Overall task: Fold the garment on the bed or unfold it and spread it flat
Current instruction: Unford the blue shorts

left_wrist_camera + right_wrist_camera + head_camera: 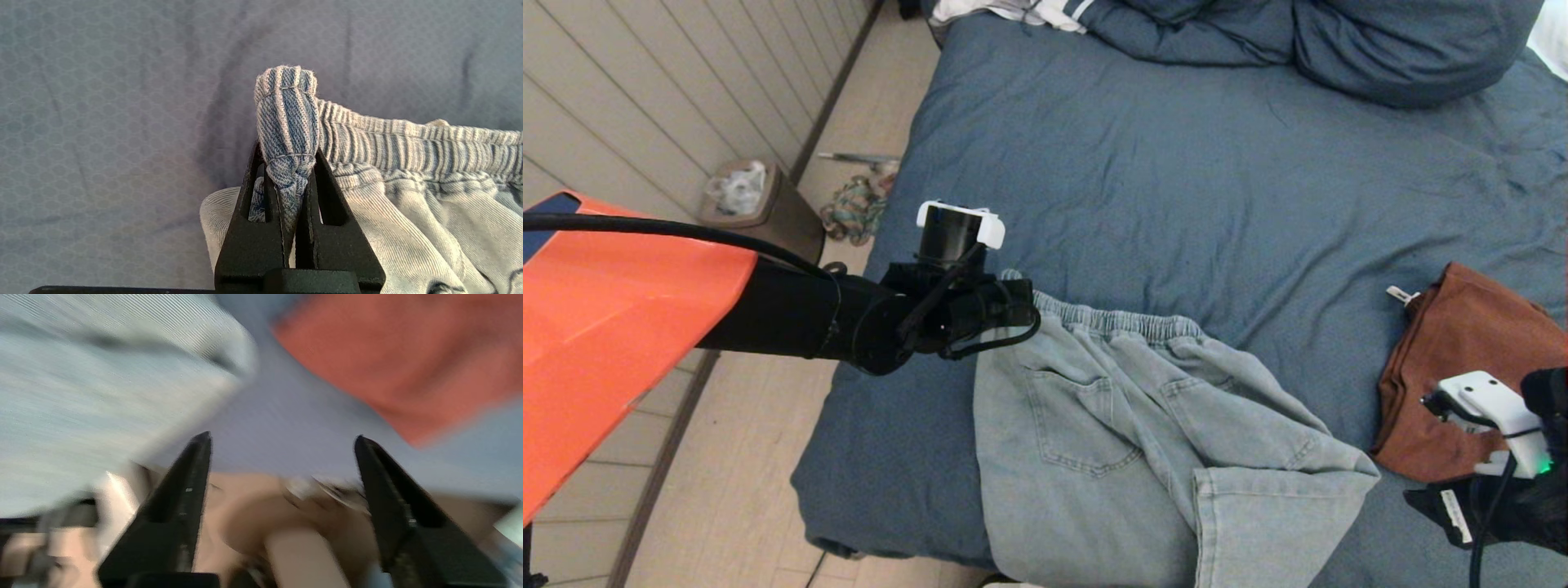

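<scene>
Light blue jeans (pixel 1127 433) lie crumpled near the front edge of the slate-blue bed (pixel 1176 180), waistband toward the pillows, one leg folded over at the right and fabric hanging past the bed's front edge. My left gripper (pixel 1021 306) is shut on the left end of the elastic waistband (pixel 287 122), which bunches up between its fingers (pixel 327 192). My right gripper (pixel 282 437) stands open with nothing between its fingers (pixel 196 457), at the bed's front right corner between the jeans (pixel 102 388) and a rust-brown garment (pixel 400 355).
The rust-brown garment (pixel 1462 367) lies on the bed's right side. Blue pillows and bedding (pixel 1339 41) are piled at the head. On the floor to the left stand a small bin (pixel 743 196) and a heap of cords (pixel 854 208) by the wall.
</scene>
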You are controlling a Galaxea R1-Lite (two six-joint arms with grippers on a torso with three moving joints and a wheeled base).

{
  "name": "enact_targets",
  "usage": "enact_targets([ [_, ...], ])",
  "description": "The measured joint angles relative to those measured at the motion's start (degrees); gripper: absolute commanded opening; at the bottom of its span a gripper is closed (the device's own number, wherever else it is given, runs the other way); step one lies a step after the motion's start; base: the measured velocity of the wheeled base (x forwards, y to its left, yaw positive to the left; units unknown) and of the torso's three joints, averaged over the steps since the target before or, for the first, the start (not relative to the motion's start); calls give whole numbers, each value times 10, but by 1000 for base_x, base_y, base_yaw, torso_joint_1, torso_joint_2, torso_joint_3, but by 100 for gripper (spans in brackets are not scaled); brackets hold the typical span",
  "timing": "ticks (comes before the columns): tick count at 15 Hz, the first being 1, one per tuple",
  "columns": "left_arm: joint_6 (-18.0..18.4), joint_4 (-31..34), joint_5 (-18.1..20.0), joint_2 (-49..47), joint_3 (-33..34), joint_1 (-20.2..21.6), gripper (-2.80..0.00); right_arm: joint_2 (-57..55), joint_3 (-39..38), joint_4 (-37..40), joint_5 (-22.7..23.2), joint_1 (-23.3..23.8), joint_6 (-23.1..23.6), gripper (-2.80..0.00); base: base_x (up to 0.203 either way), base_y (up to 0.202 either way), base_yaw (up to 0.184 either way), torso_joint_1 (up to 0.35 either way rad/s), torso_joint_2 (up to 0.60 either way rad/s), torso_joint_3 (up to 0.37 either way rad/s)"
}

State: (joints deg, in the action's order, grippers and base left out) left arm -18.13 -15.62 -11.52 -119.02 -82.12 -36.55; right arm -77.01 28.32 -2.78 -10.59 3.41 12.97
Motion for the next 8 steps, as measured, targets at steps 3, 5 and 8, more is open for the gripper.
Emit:
enact_targets([
  [3,0,0,0,0,0,0,-280,4,18,1,52,-37,-40,-280,0,0,0,0,0,0],
  [5,0,0,0,-2,0,0,-280,0,27,4,51,-101,-64,-280,0,0,0,0,0,0],
  [8,0,0,0,-5,1,-1,-280,-34,54,4,31,-221,-105,-280,0,0,0,0,0,0],
])
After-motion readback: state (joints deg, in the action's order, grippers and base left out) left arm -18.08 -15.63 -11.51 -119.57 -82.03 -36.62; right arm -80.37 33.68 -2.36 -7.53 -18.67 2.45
